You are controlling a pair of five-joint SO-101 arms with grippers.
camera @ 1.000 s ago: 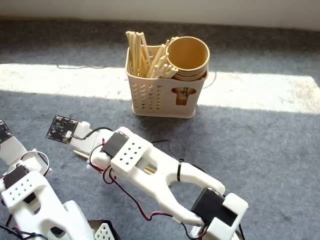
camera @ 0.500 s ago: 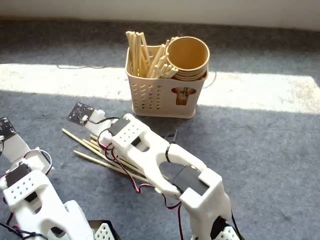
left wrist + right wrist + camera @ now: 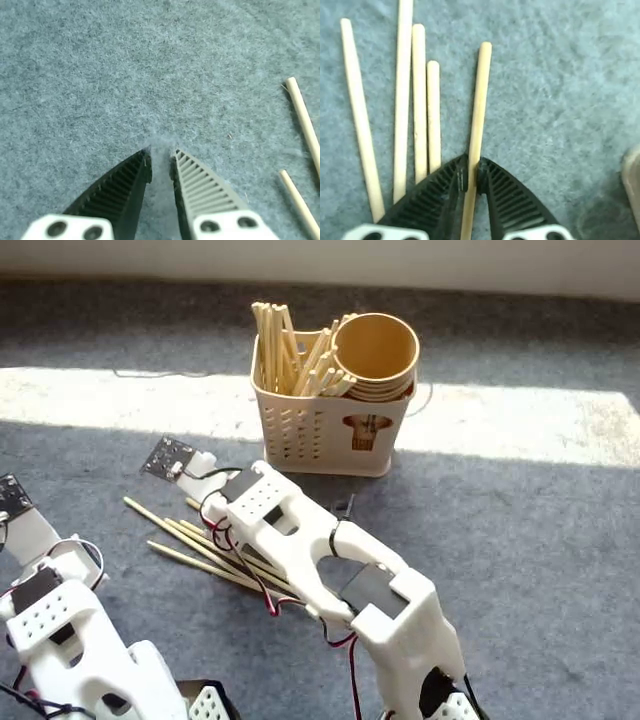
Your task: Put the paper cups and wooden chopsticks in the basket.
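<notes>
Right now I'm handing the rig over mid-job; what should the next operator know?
Right gripper: shut on one chopstick, low at the carpet.
Left gripper: slightly open, empty, over bare carpet.
Done: basket holds the stacked paper cups and a bunch of chopsticks.
Left: the pinched stick plus four loose chopsticks lying beside it.
</notes>
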